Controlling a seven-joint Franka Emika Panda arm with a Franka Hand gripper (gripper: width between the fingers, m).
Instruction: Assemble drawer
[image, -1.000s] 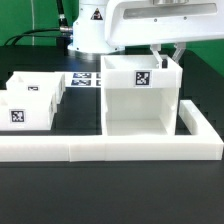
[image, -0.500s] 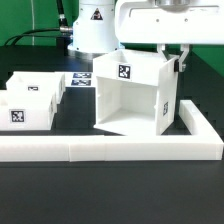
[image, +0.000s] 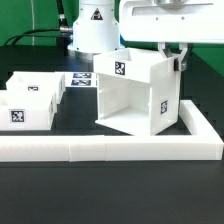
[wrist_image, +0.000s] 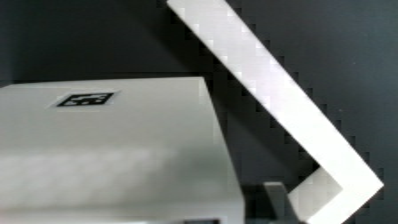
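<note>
Find the housing of the drawer right of centre in the exterior view, standing on the black table. Turned askew, with the open front toward roughly six to seven o'clock and a tag on top. Hemmed in by the white border bar at six o'clock and at three o'clock; near the bar, impossible to tell whether touching. Note the two trays close together at nine o'clock, not yet slid in, and the marker board lying flat toward ten o'clock of the housing.

Look for the gripper at two o'clock of the housing, right at the top of its outer side wall. Nearly shut, clasping that wall by its top edge.

Judging by thin plastic walls and a hollow inside, expect something light, stiff and smooth. Likely to slide or pivot on the table under a low nudge, and to tip under a high one. Far too wide to span whole. Better to pinch the top edge of a single wall, squarely and clear of the tags, or to shove an outer wall with closed tips, using the bar as a stop.
</note>
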